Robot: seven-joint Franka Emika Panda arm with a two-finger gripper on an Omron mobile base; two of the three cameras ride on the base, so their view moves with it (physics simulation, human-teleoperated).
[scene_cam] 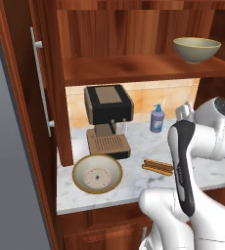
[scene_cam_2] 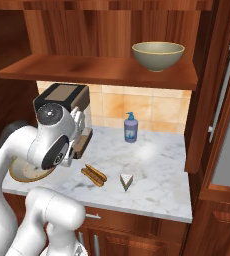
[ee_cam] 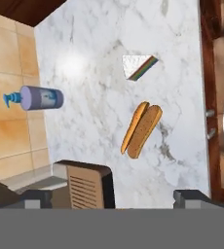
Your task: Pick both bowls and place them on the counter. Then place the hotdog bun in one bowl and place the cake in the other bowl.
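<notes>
Overhead, wide-open jaws above marble counter (ee_cam: 182, 63) holding hotdog bun (ee_cam: 141, 129), perhaps cake (ee_cam: 139, 66)

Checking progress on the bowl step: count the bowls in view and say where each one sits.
2. The wide shallow bowl is on the counter in front of the coffee machine. The deeper bowl is on the cabinet shelf above. No others visible.
</notes>
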